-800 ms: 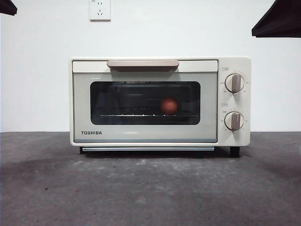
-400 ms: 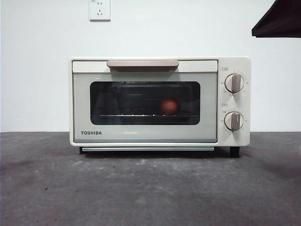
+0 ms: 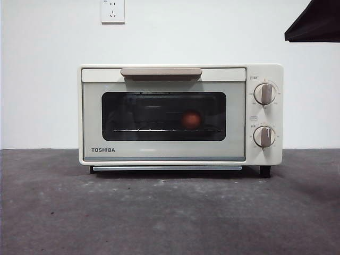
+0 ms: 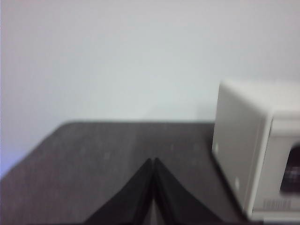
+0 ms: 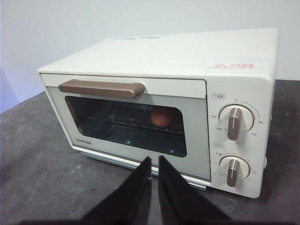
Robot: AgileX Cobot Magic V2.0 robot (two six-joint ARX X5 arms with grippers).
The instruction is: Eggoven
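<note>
The cream TOSHIBA toaster oven (image 3: 164, 154) stands in the middle of the dark table with its glass door closed. The reddish-brown egg (image 3: 191, 119) rests on the wire rack inside, right of centre, seen through the glass; it also shows in the right wrist view (image 5: 161, 116). My right gripper (image 5: 154, 161) is shut and empty, held in front of the oven (image 5: 197, 61) and above the table; its arm shows as a dark shape at the front view's top right (image 3: 313, 24). My left gripper (image 4: 153, 161) is shut and empty, off to the oven's left side (image 4: 239, 140).
The oven has a brown door handle (image 3: 161, 71) and two knobs (image 3: 264, 93) (image 3: 264, 136) on its right panel. A white wall with a power socket (image 3: 112, 10) rises behind. The dark table (image 3: 170, 212) stretches in front.
The dark tip of the left arm at the front view's top left corner has left the view. The oven and egg have not moved.
</note>
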